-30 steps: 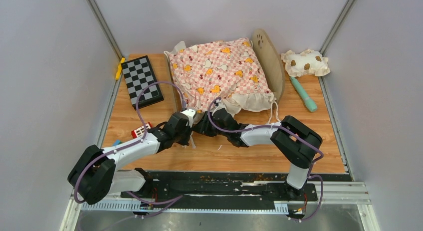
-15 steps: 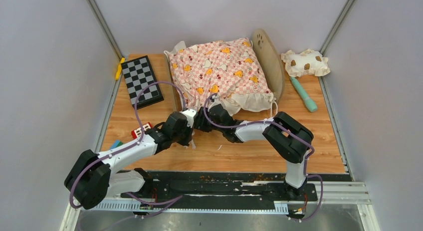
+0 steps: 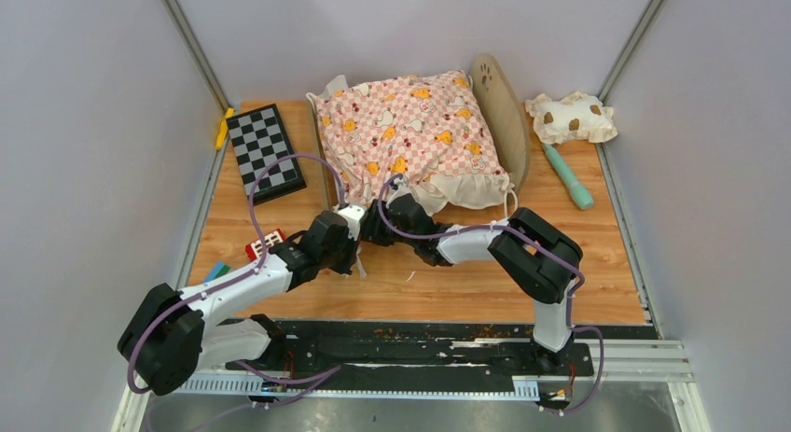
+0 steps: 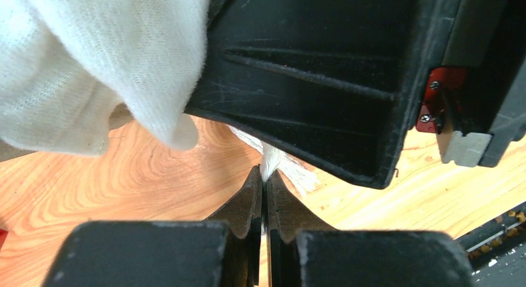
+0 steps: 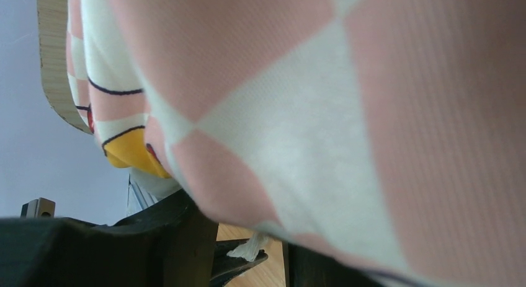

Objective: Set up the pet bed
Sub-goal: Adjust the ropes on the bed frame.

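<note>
Top external view: wooden table (image 3: 578, 264) is carrying everything. Pet bed (image 3: 508, 124) is sitting at the far middle of it, showing a light-wood frame and a rounded headboard with a paw-print cutout on its right end; its base is lying hidden under the pink checkered cushion (image 3: 410, 133), which is covering the bed and drooping its cream ruffle over the near edge. Checkerboard (image 3: 264, 150) is lying left of the bed, spotted pillow (image 3: 571, 118) in the far right corner, teal stick (image 3: 567, 175) just below it. Both arms are meeting at the bed's near-left corner. Left gripper (image 4: 263, 194) is clenching its jaws on a white cord (image 4: 271, 160). Right gripper (image 3: 375, 223) is sitting jammed under the cushion fabric, jaws looking apart; can't tell whether it's gripping anything.
</note>
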Robot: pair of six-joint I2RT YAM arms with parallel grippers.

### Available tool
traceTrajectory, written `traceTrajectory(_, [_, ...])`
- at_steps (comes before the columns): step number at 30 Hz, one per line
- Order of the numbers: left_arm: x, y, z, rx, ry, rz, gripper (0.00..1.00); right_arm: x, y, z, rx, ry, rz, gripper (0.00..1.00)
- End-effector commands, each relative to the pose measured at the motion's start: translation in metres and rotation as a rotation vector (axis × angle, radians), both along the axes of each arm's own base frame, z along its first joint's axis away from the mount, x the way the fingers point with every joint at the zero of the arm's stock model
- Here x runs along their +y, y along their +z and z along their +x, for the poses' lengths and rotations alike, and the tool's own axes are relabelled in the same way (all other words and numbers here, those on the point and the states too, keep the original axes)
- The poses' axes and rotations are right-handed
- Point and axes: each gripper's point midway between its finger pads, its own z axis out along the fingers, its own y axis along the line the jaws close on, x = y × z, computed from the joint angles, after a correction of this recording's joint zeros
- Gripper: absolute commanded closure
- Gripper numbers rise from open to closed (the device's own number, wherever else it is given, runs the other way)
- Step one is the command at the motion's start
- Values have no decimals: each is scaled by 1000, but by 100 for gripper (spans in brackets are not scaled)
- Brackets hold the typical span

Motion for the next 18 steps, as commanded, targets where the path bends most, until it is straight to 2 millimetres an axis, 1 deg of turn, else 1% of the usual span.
traceTrajectory(1, [1,2,3,-16,18,0,95,-20,-59,-43,195,40,-130,62])
traceTrajectory(6, [2,2,2,-13,23,0,95,-25,-57,-47,191,30,-129,64])
traceTrajectory(11, [1,1,1,-7,23,-2,95,-23,-52,-51,181,27,-119,64])
traceTrajectory(15, [1,3,-1,-6,24,-13,95,-29,-52,-51,171,-5,-132,62])
traceTrajectory(18, [1,5,-2,-12,24,-27,95,-32,-47,-50,169,-33,-113,61])
